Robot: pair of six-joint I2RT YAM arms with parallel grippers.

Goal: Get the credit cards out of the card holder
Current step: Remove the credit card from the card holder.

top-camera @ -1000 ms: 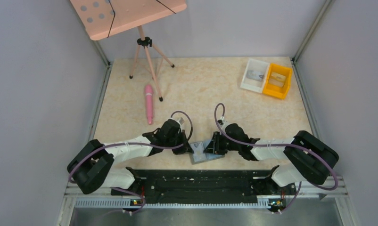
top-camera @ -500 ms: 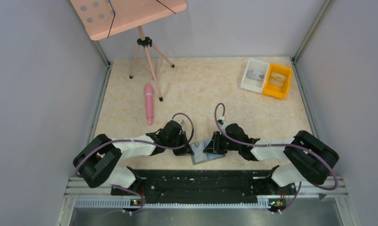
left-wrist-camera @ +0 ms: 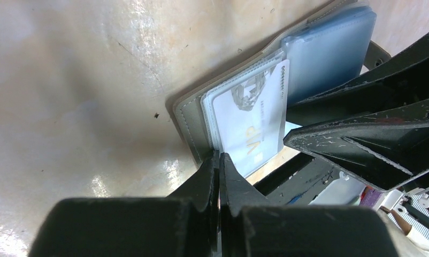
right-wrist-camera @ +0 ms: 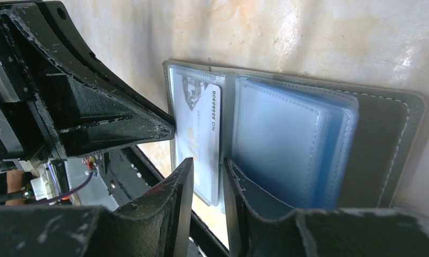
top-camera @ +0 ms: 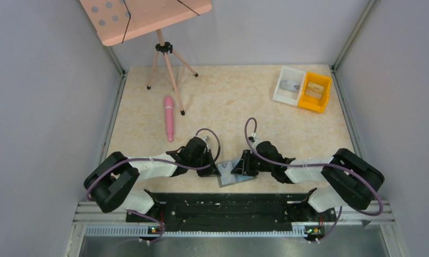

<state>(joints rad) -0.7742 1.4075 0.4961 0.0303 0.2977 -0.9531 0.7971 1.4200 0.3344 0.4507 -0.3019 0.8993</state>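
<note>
The card holder [top-camera: 231, 177] lies open on the table near the front edge, between both grippers. Its dark-grey cover [right-wrist-camera: 386, 150] holds pale blue sleeves [right-wrist-camera: 287, 144] and a white card [right-wrist-camera: 201, 134] that sticks out of the left sleeve. The card also shows in the left wrist view [left-wrist-camera: 252, 120]. My left gripper [left-wrist-camera: 219, 156] is shut, its tip against the edge of the holder's cover [left-wrist-camera: 193, 115]. My right gripper [right-wrist-camera: 208, 171] has its jaws a narrow gap apart, with the card's lower corner between them. From above, the left gripper [top-camera: 216, 169] and the right gripper [top-camera: 235, 169] face each other over the holder with a gap between them.
A black rail [top-camera: 228, 206] runs along the front edge just below the holder. A pink cylinder [top-camera: 169, 118] and a pink tripod [top-camera: 167, 64] stand at the back left. A white bin [top-camera: 289, 84] and a yellow bin [top-camera: 315, 92] sit at the back right.
The left arm's elbow has shifted a little to the right. Both grippers and the card holder stay almost where they were.
</note>
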